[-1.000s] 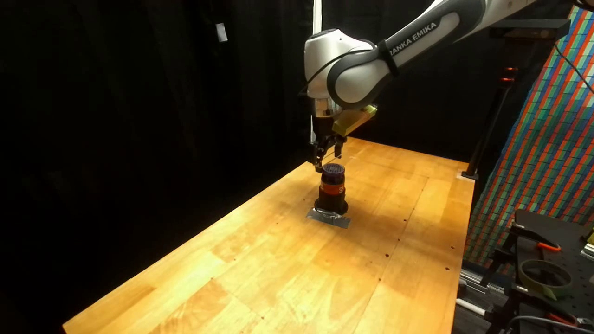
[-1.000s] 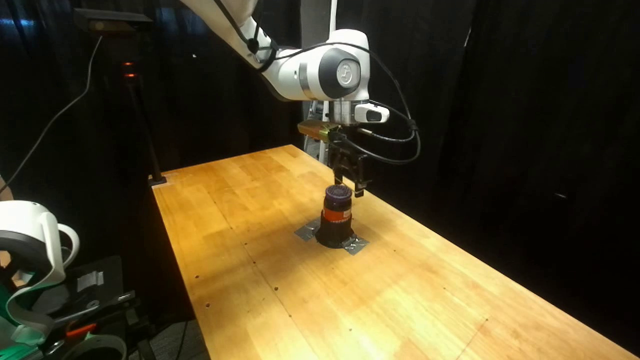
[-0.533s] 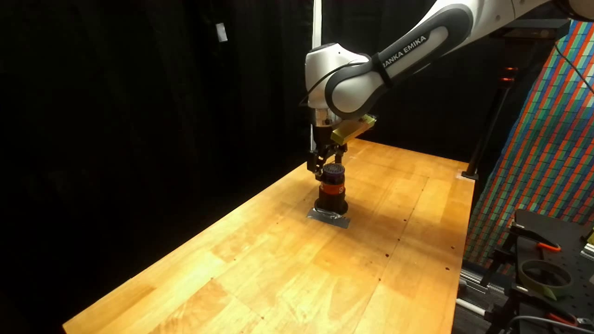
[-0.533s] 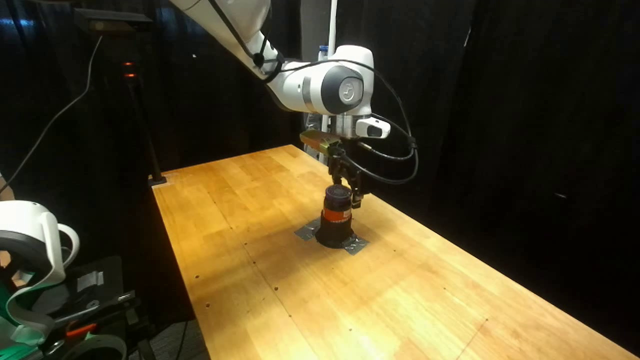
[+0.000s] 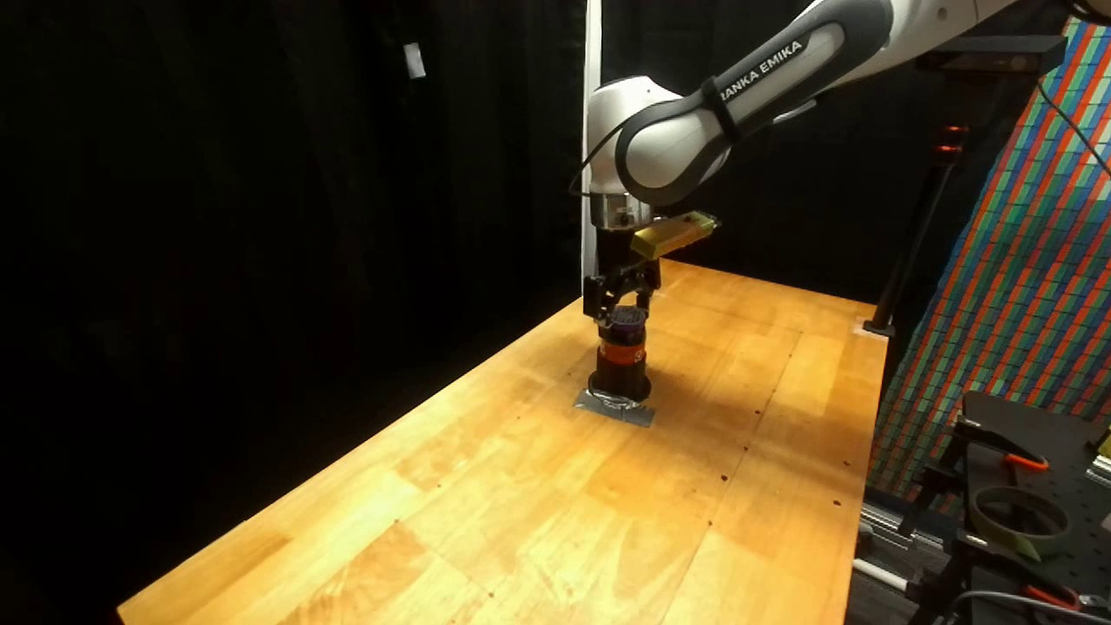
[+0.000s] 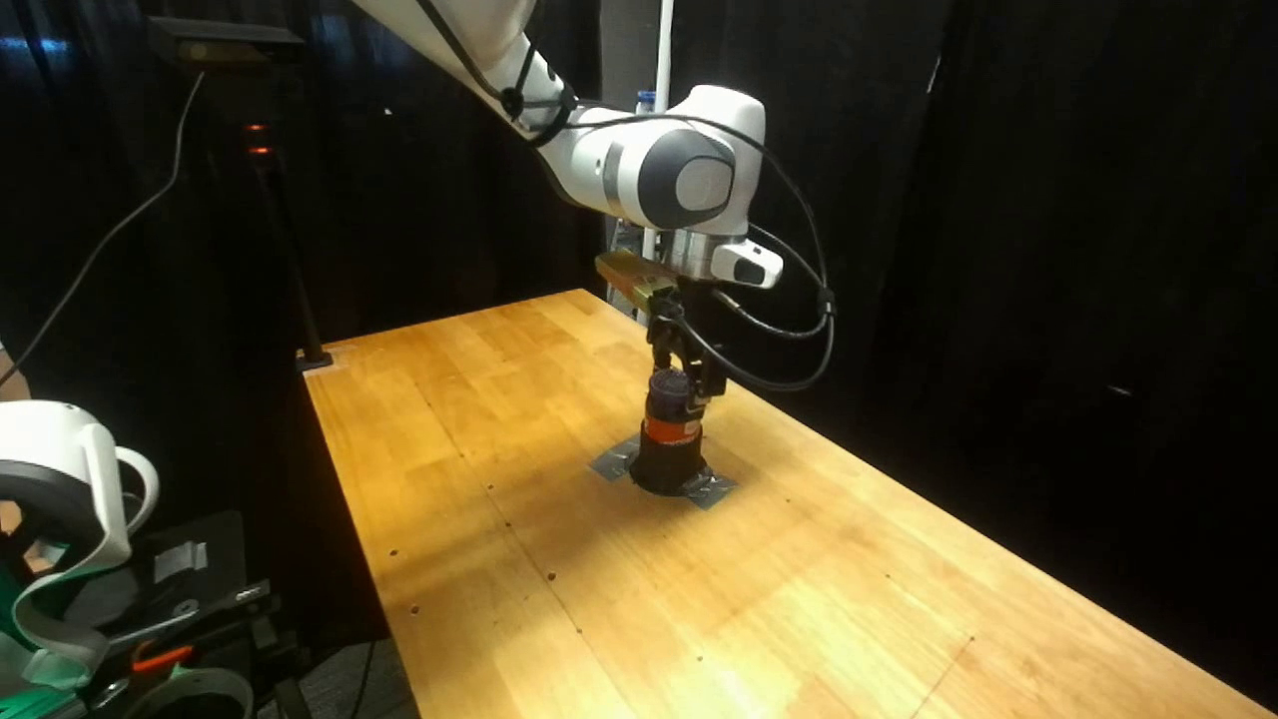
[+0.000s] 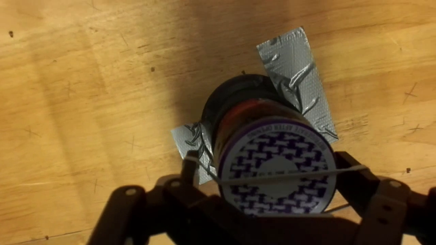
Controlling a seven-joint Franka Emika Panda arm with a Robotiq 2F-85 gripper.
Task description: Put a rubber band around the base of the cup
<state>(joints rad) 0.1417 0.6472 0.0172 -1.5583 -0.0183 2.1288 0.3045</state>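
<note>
The cup [image 5: 622,353] is a small jar with a purple-patterned lid and a red-orange label. It stands in a black holder taped to the table, and it also shows in an exterior view [image 6: 671,429] and the wrist view [image 7: 277,149]. My gripper [image 5: 624,314] is open, its fingers spread on either side of the lid. A thin pale rubber band [image 7: 279,177] is stretched between the fingers. One strand crosses over the lid top; part of the other shows at the lid's lower edge in the wrist view, the remainder hidden behind the gripper.
Grey tape strips [image 7: 296,75] fix the black holder [image 6: 667,466] to the wooden table [image 5: 538,503]. Black curtains hang behind the table. A dark cart with a tape roll [image 5: 1020,518] stands beside the table. A thin black stand [image 6: 290,260] rises at the table's far corner.
My gripper has come down to the lid, then shifted slightly right in an exterior view, and its fingers now flank the lid. The lid end of the cup seems to lean slightly.
</note>
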